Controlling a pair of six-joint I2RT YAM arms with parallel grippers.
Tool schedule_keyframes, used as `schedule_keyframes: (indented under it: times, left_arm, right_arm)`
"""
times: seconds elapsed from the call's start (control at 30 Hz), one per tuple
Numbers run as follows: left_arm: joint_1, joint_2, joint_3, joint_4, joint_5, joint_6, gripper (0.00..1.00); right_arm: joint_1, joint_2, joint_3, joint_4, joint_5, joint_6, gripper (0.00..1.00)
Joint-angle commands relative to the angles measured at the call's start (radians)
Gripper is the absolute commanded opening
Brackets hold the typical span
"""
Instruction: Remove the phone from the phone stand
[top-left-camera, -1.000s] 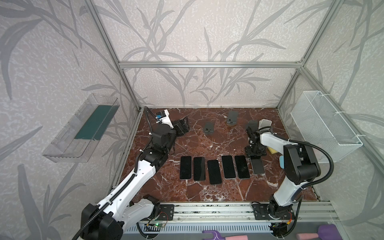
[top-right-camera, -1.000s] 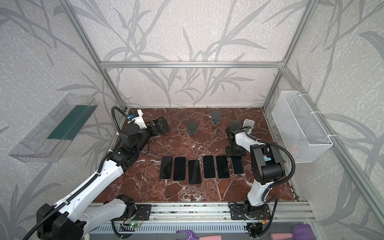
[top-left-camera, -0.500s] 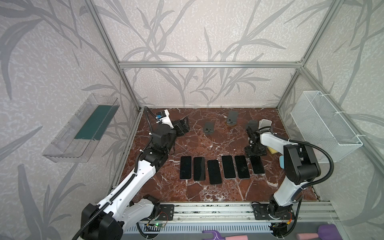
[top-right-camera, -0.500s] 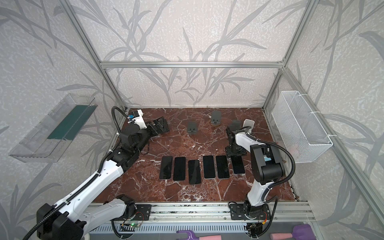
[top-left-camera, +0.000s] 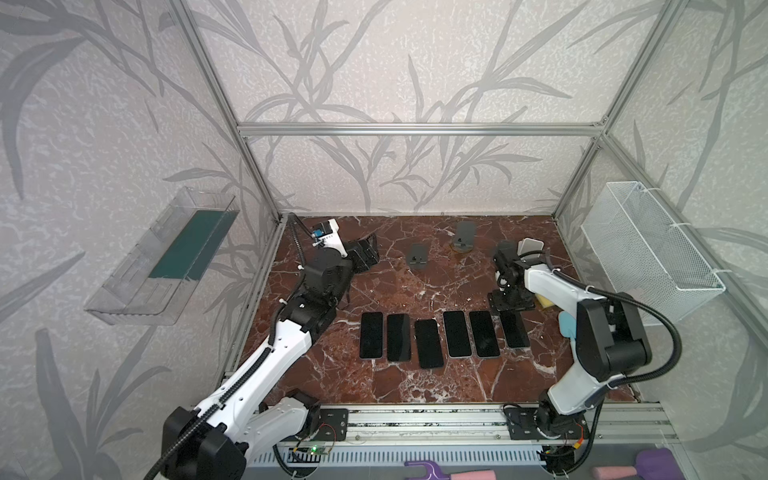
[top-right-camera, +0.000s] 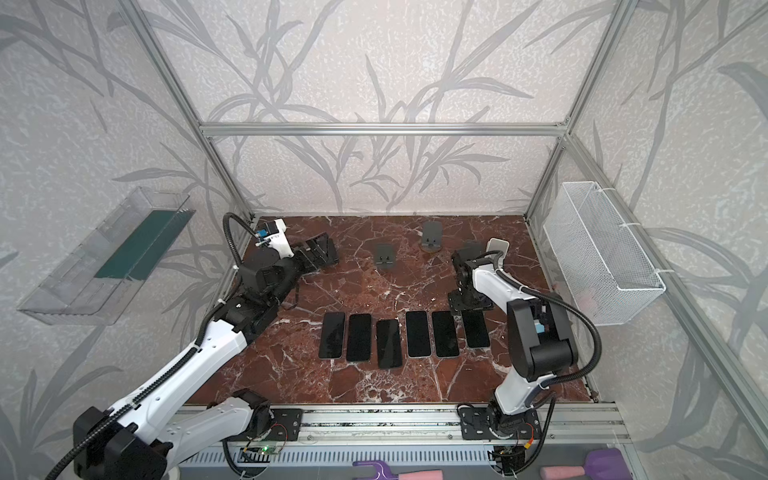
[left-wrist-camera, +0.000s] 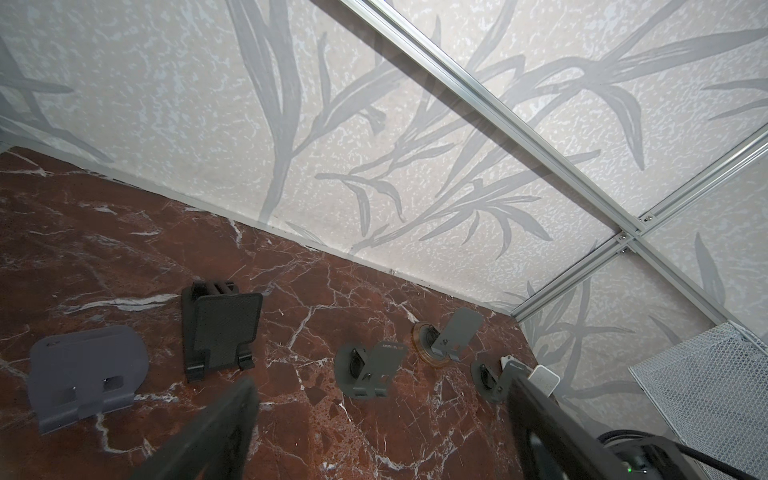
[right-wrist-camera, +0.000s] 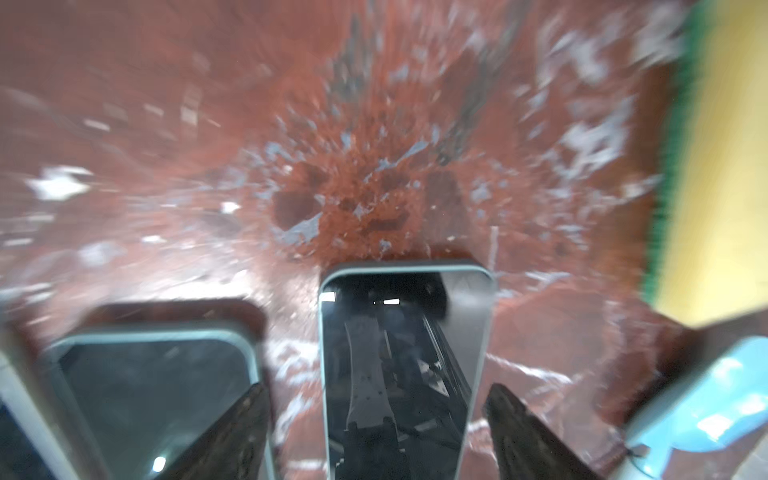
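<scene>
Six dark phones lie flat in a row on the red marble table (top-left-camera: 415, 386). The rightmost phone (top-left-camera: 514, 330) (top-right-camera: 475, 329) (right-wrist-camera: 405, 353) lies between the spread fingers of my right gripper (right-wrist-camera: 376, 388) (top-left-camera: 510, 305), with a gap on each side, so nothing is held. My left gripper (left-wrist-camera: 380, 380) (top-left-camera: 363, 255) hovers open and empty at the back left. The phone stands in view all stand empty: a grey one (left-wrist-camera: 370, 370) (top-left-camera: 417, 255), another (left-wrist-camera: 455, 334) (top-left-camera: 464, 235), a third (left-wrist-camera: 494, 380), a black one (left-wrist-camera: 222, 328) and a bluish one (left-wrist-camera: 85, 374).
A yellow-green sponge (right-wrist-camera: 715, 166) (top-left-camera: 542, 300) and a light blue object (right-wrist-camera: 706, 399) (top-left-camera: 566, 328) lie just right of the right gripper. A white wire basket (top-left-camera: 648, 245) hangs on the right wall, a clear shelf (top-left-camera: 166, 262) on the left wall.
My right gripper's jaws have spread and let go of the phone, which now lies flat at the right end of the row. The left arm has not moved.
</scene>
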Motion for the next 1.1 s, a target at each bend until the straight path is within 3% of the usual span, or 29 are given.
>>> schedule_keyframes:
  times: [0.0, 0.17, 0.37, 0.47, 0.57, 0.63, 0.87, 0.9, 0.97, 1.0, 1.07]
  left_arm:
    - [0.005, -0.008, 0.0, 0.005, -0.014, 0.017, 0.93]
    - [0.006, -0.012, 0.021, -0.014, -0.041, 0.088, 0.94]
    - [0.006, -0.082, -0.018, 0.059, -0.223, 0.31, 0.97]
    - [0.005, -0.102, -0.06, 0.144, -0.327, 0.398, 0.97]
    - [0.005, -0.069, -0.117, 0.27, -0.462, 0.337, 0.94]
    - [0.006, -0.028, -0.134, 0.342, -0.545, 0.258, 0.99]
    - [0.005, 0.008, -0.114, 0.121, -0.723, 0.171, 0.99]
    - [0.005, -0.012, -0.147, 0.136, -0.73, 0.166, 0.99]
    - [0.005, -0.078, -0.247, 0.251, -0.628, 0.228, 0.99]
    - [0.006, -0.118, -0.318, 0.361, -0.549, 0.3, 0.99]
    - [0.006, -0.151, -0.413, 0.532, -0.538, 0.341, 0.99]
  right_arm:
    - [0.019, -0.125, 0.064, -0.006, 0.015, 0.007, 0.84]
    - [0.099, -0.301, 0.048, 0.141, 0.02, 0.019, 0.85]
    - [0.129, -0.538, -0.161, 0.555, -0.204, 0.035, 0.99]
    - [0.129, -0.621, -0.308, 0.768, -0.133, 0.174, 0.99]
    - [0.129, -0.673, -0.48, 0.993, -0.071, 0.242, 0.99]
    - [0.129, -0.693, -0.561, 1.129, -0.09, 0.202, 0.99]
    - [0.129, -0.71, -0.76, 1.407, -0.112, 0.06, 0.99]
    - [0.129, -0.699, -0.788, 1.453, -0.105, 0.089, 0.99]
    - [0.129, -0.646, -0.836, 1.577, -0.107, 0.195, 0.99]
    - [0.129, -0.606, -0.856, 1.649, -0.113, 0.214, 0.99]
    - [0.129, -0.529, -0.87, 1.746, -0.138, 0.198, 0.99]
